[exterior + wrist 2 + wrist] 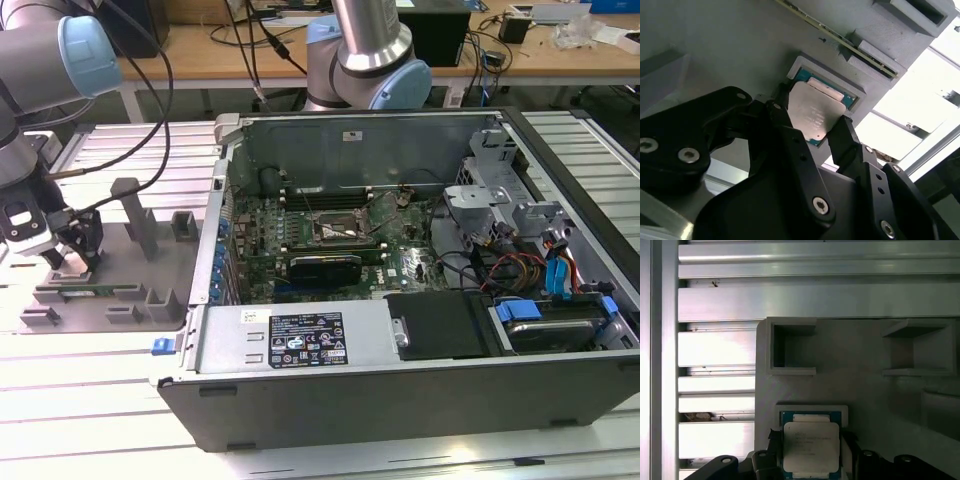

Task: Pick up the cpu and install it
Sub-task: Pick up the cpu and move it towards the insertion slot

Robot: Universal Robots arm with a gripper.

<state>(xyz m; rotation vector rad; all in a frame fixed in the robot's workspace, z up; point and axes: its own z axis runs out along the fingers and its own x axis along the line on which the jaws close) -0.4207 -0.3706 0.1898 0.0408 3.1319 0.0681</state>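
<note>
Claw (72, 252) straddles the cpu (811, 449), which lies in its pocket of the grey fixture (120, 275) at 9 o'clock from the case (400, 400); grip closure indeterminate, lift and install not yet done.

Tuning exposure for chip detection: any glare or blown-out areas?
Second wrist view: table slats blown out white, chip lid has mild sheen. First wrist view: slats glare white beside the tray. Exterior view: even light, computer case interior shadowed.
</note>
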